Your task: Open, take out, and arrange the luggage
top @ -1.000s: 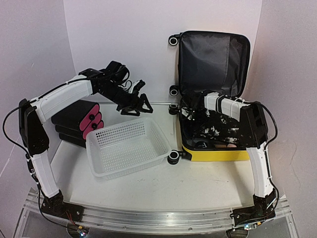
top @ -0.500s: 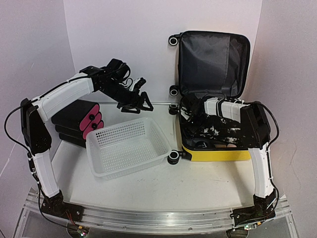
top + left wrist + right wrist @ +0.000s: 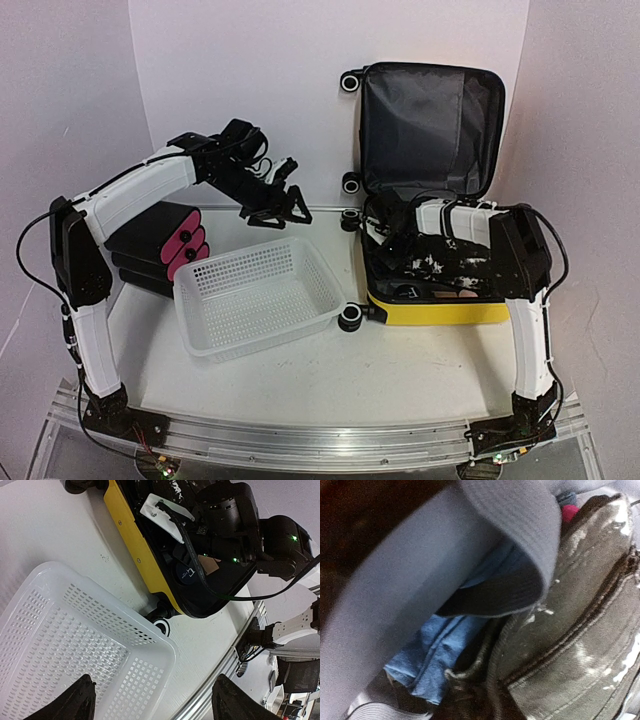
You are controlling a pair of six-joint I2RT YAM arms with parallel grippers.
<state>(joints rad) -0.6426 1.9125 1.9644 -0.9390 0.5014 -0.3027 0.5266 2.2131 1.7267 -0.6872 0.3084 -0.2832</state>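
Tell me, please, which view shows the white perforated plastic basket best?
Top external: the whole white perforated plastic basket shows. Left wrist crops it to one end; right wrist misses it.

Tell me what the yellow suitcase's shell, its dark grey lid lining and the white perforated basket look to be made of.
Yellow suitcase shell: probably rigid moulded plastic; smooth, faintly glossy, keeps a straight edge. Dark grey lid lining: woven fabric, matte, with soft creases. White perforated basket: thin moulded plastic, slightly translucent, with regular holes through its walls and floor.
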